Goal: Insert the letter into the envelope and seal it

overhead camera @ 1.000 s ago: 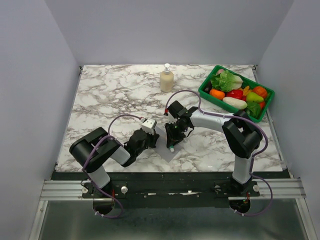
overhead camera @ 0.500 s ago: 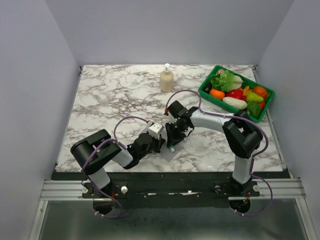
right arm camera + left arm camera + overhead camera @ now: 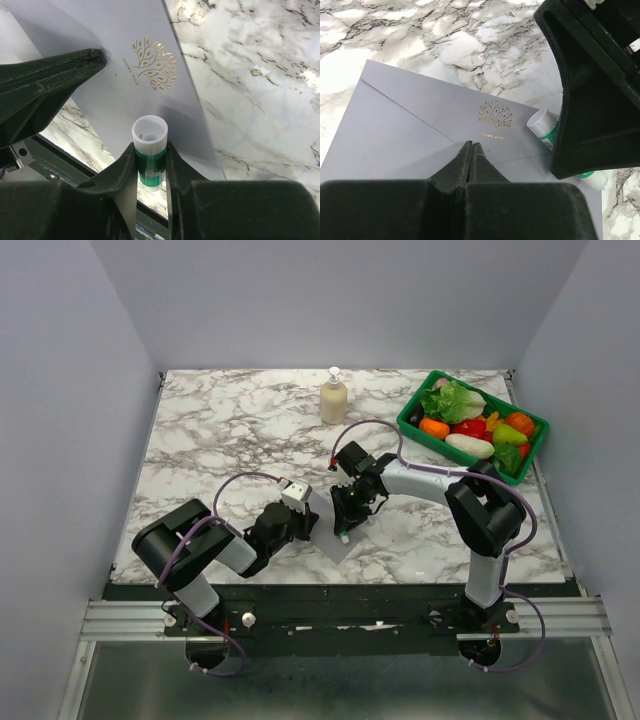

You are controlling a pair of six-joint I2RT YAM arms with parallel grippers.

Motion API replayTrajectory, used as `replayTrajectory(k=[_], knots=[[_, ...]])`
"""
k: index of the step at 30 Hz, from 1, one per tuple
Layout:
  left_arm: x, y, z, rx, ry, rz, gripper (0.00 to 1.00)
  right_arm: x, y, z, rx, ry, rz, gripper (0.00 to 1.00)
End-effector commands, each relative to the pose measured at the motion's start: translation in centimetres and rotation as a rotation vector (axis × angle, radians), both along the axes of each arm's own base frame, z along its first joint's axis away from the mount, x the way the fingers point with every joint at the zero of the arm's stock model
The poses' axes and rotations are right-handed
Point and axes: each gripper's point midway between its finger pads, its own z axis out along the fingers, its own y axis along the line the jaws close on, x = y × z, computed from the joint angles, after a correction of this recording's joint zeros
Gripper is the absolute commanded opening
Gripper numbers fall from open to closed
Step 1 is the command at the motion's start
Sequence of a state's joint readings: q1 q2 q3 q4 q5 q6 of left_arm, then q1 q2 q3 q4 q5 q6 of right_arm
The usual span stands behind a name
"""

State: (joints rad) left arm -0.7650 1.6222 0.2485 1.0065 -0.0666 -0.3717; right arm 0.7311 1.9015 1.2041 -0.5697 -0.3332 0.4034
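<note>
Envelope lies flat on the table, near the middle of the near edge, with its gold tree print facing up. My left hand is pressed fully closed and holds nothing, its tips over the paper; I cannot tell if they touch. My right hand is narrow, clamped on a green glue stick over the envelope's near end. Soap bottle stands at the far edge. Vegetable basket sits in the far right corner.
</note>
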Motion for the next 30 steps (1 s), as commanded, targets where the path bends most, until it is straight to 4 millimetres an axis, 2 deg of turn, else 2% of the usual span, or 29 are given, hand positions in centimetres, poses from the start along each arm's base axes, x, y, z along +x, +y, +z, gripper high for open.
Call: replayTrajectory(k=[1,4,5,10,14,18,19,21,24,26,30], knots=[[-2.8,0.6,-3.8,0.111,0.112,-0.063,0.00,-0.1,-4.5,-3.4,-0.203,-0.019,-0.021,0.01],[-3.8,-0.9,-3.7,0.126,0.113,-0.109,0.00,-0.1,-4.6,-3.5,-0.203,-0.017,-0.022,0.01],[-4.6,-1.9,-3.5,0.125,0.109,-0.143,0.00,-0.1,-4.6,-3.5,-0.204,-0.016,-0.022,0.01],[-5.9,-3.0,-3.6,0.141,0.129,-0.173,0.00,0.0,-4.5,-3.4,-0.200,-0.018,-0.022,0.01],[-5.4,-1.9,-3.6,0.156,0.117,-0.124,0.00,0.1,-4.5,-3.4,-0.200,-0.020,-0.024,0.01],[-3.2,0.2,-3.4,0.128,0.120,-0.030,0.00,0.0,-4.6,-3.4,-0.201,-0.018,-0.025,0.01],[-2.2,1.3,-3.4,0.121,0.124,0.014,0.00,0.0,-4.5,-3.2,-0.199,-0.023,-0.026,0.01],[-1.4,2.6,-3.1,0.115,0.122,0.070,0.00,0.0,-4.6,-3.2,-0.198,-0.024,-0.025,0.01],[-0.8,3.1,-2.5,0.101,0.125,0.113,0.00,0.1,-4.5,-2.9,-0.196,-0.031,-0.026,0.01],[-0.4,3.0,-1.6,0.092,0.114,0.127,0.00,0.3,-4.3,-2.5,-0.186,-0.038,-0.026,0.01],[0.4,3.2,2.6,0.077,0.041,0.145,0.00,0.5,-4.1,-1.9,-0.176,-0.047,-0.026,0.01]])
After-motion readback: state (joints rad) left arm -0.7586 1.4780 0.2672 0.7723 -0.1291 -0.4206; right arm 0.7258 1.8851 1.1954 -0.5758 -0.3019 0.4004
